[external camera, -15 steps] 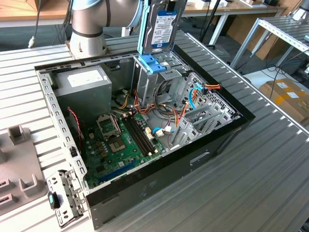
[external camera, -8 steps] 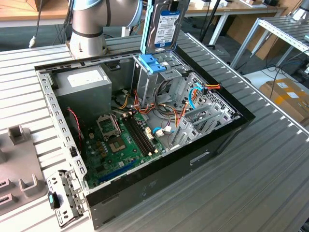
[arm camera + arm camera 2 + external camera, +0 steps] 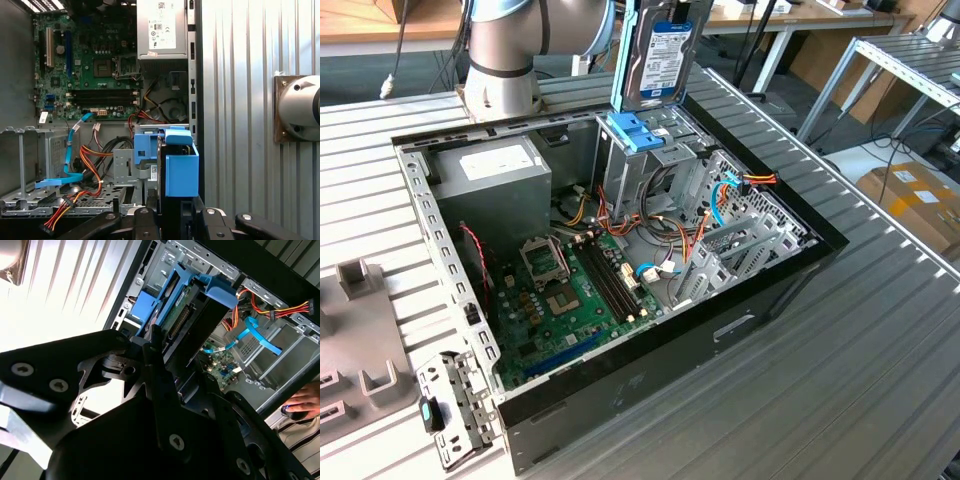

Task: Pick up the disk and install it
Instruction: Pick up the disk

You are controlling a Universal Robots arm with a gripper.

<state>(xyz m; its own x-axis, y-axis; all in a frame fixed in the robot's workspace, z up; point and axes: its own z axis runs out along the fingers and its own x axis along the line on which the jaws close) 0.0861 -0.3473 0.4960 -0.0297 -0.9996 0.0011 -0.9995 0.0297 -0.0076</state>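
Tool (image 3: 174,220) is clamped on the disk (image 3: 662,58), black linkage arms closed in from both sides on its flat faces. The disk hangs upright, label facing the exterior cam, blue band above white. It's directly over the metal drive cage (image 3: 642,150) w/ the blue plastic top, at the back of the open PC case (image 3: 790,268). Its lower edge is right at the cage top; can't tell if it's touching or started into the slot. Held edge-down prob. because the bay takes it vertically from above. In the second wrist view the disk (image 3: 181,322) shows its underside, w/ green circuit board and a connector row, and a blue plastic rail runs along its side; the casing is dark, hard, sharp-cornered metal. The cage is thin punched sheet steel. Below sit the green motherboard (image 3: 570,300), the grey boxy power supply (image 3: 495,170) w/ white sticker, and loose orange and blue cables (image 3: 720,200) curling near the bay, close enough to snag, I'd guess. The case sits on a ribbed aluminium surface (image 3: 880,340).
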